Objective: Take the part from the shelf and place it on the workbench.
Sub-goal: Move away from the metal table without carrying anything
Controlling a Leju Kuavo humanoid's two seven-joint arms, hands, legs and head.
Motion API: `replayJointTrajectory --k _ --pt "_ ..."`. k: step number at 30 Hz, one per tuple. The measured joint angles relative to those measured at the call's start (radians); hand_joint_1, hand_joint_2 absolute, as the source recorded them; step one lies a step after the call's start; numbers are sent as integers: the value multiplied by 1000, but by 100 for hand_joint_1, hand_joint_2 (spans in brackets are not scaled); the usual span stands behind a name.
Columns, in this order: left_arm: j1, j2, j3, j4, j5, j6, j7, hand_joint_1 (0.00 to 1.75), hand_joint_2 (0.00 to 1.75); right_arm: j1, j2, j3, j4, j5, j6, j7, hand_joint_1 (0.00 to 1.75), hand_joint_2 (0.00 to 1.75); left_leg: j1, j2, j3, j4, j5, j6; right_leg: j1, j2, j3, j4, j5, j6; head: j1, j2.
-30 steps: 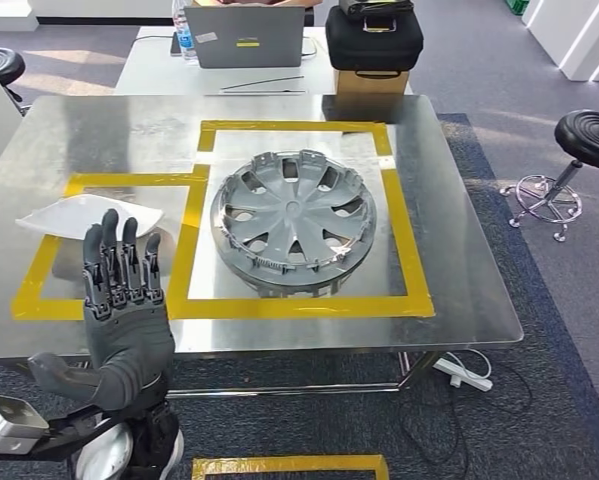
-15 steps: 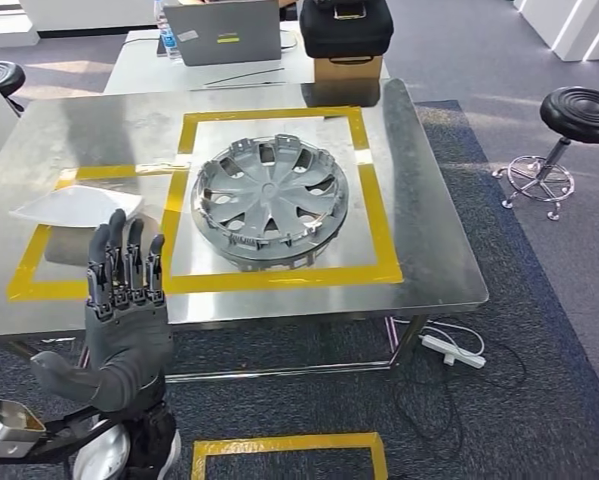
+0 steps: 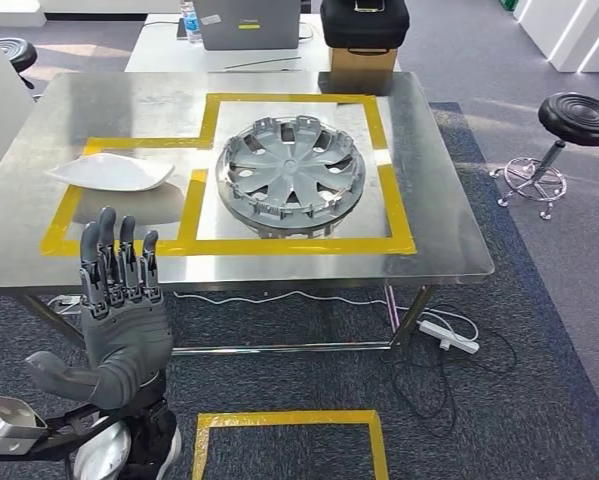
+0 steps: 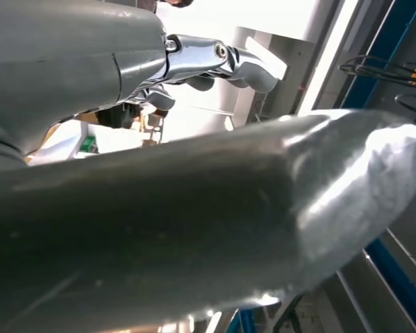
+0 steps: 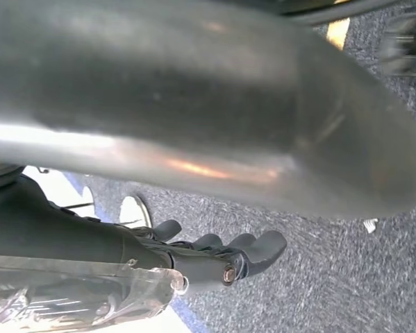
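Note:
A grey wheel cover (image 3: 290, 172) lies flat on the steel workbench (image 3: 447, 210), inside a square of yellow tape (image 3: 402, 215). To its left a white curved part (image 3: 109, 172) lies in a smaller taped rectangle. My left hand (image 3: 121, 320) is raised in front of the bench's near edge, fingers straight up and apart, thumb out to the side, holding nothing. In the left wrist view its fingers (image 4: 221, 59) stretch out beyond the thick thumb. My right hand (image 5: 232, 257) hangs over the carpet with its fingers loosely extended and nothing in them.
A black stool (image 3: 575, 120) stands to the right of the bench. Behind the bench, a laptop (image 3: 247, 22) and a black case (image 3: 364, 22) rest on another table. A power strip (image 3: 448, 338) and cables lie under the bench. Yellow tape (image 3: 281, 418) marks the floor near my feet.
The whole picture has shifted: the bench now sits farther off and higher in view, so the camera has moved. My left hand stays raised and empty; wheel cover and white part keep their places.

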Motion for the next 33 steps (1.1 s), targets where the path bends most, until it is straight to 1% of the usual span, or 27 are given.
replayJointTrajectory --k 1,2,3,4,5,6,7,8,9,11,12,14,15,16,17,18,19,21,23,24,26,27,28,30,31,32,33 --pt "0 0 0 0 -1 1 0 0 0 0 0 0 0 0 0 0 0 0 0 0 -16 1 12 0 0 0 -11 60 -28 2 0 0" --pt "0 0 0 0 -2 1 0 0 0 -1 0 0 0 1 0 -1 0 0 0 0 -32 2 24 0 0 0 -9 97 -32 3 0 0" --pt "0 0 0 1 -3 2 0 0 0 -1 0 0 0 1 0 -1 0 0 0 0 -48 3 36 -2 0 0 10 102 -16 4 0 0" --pt "1 0 0 1 -4 2 0 0 0 -1 0 0 0 1 0 -2 0 0 0 0 -63 3 48 -4 -1 0 46 71 12 3 0 0" --pt "1 1 0 1 -6 3 0 0 0 -3 0 0 0 1 0 -2 0 0 0 -1 -76 4 59 -7 -1 0 98 11 35 2 0 0" --pt "0 1 0 1 -6 3 0 0 0 -5 0 0 0 1 0 -2 0 0 -2 -1 -86 6 68 -11 -1 0 159 -67 42 1 0 0" --pt "0 0 0 1 -6 4 0 0 0 -8 0 0 0 2 0 -2 0 0 -3 -2 -93 7 78 -16 0 1 210 -139 35 -2 0 0" --pt "0 0 -1 1 -7 4 0 0 0 -10 0 0 0 2 0 -2 0 0 -4 -1 -97 8 87 -22 1 2 242 -191 24 -6 0 0" --pt "0 0 -2 1 -7 4 0 0 0 -12 0 0 0 3 0 -3 0 0 -5 -1 -100 8 96 -27 4 3 254 -217 16 -11 -1 0" --pt "0 1 -3 1 -7 6 0 0 0 -10 0 0 0 3 0 -3 0 0 -2 0 -104 10 104 -38 4 1 240 -220 26 -27 -1 0" --pt "0 1 -3 1 -7 7 0 0 0 -9 0 0 0 3 0 -3 0 0 -1 -1 -111 24 84 -44 3 -1 231 -220 36 -37 -2 0" --pt "1 2 -2 1 -7 9 0 0 0 -9 0 0 0 4 0 -4 0 0 0 -1 -139 111 -11 -53 1 -6 208 -220 60 -51 -7 0" --pt "1 3 -2 1 -7 10 0 0 0 -9 0 0 0 4 0 -4 0 0 0 -1 -157 179 -65 -56 1 -6 193 -219 73 -54 -9 0" --pt "1 3 -2 1 -7 10 0 0 0 -9 0 0 0 4 0 -4 0 0 0 -1 -171 244 -100 -57 1 -7 177 -218 87 -55 -10 0" --pt "1 4 -2 1 -7 10 0 0 0 -8 0 0 0 4 0 -5 0 0 0 -1 -174 290 -111 -58 2 -7 160 -217 99 -54 -10 0" --pt "1 5 -2 1 -8 11 0 0 0 -8 0 0 0 4 0 -5 0 0 0 -1 -163 305 -98 -57 2 -8 143 -216 111 -53 -10 0" --pt "1 6 -2 1 -8 12 0 0 0 -7 0 0 0 4 0 -5 0 0 0 -1 -135 285 -71 -55 2 -8 126 -213 122 -51 -10 0" --pt "0 7 -3 1 -8 12 0 0 0 -8 0 0 0 4 0 -5 0 0 0 -2 -32 163 -33 -50 4 -7 99 -206 142 -45 -10 0" --pt "-2 6 -4 1 -8 12 0 0 0 -8 0 -1 0 4 0 -5 0 0 -1 -2 55 37 -45 -42 7 -6 80 -197 159 -37 -9 0" --pt "-2 6 -5 1 -9 12 0 0 0 -8 0 -1 0 4 0 -5 0 0 -3 -3 71 6 -53 -37 8 -6 73 -195 168 -33 -9 0" --pt "-1 6 -5 1 -9 12 0 0 0 -6 0 -1 0 4 0 -5 0 0 -3 -2 57 -3 -49 -21 6 -6 61 -193 181 -22 -9 0" --pt "0 7 -5 1 -10 13 0 0 0 -4 0 -1 0 4 0 -5 0 0 -3 -1 47 -2 -39 -13 4 -6 52 -182 165 -16 -8 0" --pt "0 7 -5 1 -10 13 0 0 0 -2 0 -1 0 4 1 -4 0 0 -2 -1 35 -2 -28 -5 3 -6 40 -154 131 -10 -6 0" --pt "0 7 -5 1 -10 13 0 0 0 -1 0 -2 0 4 2 -3 0 0 -1 0 8 -1 -3 3 1 -6 4 -42 29 -1 -2 0" --pt "0 7 -5 1 -10 13 0 0 0 -1 0 -2 0 4 2 -3 0 0 -2 0 -8 0 9 4 1 -6 -10 26 -8 2 -1 0" --pt "0 7 -5 1 -10 14 0 0 0 -2 0 -2 0 4 2 -3 0 0 -2 1 -24 1 22 4 1 -6 -15 77 -24 3 -1 0" --pt "0 7 -5 1 -10 15 0 0 0 -2 0 -2 0 4 2 -3 0 0 -3 1 -40 2 34 3 1 -6 -6 101 -17 3 -1 0"
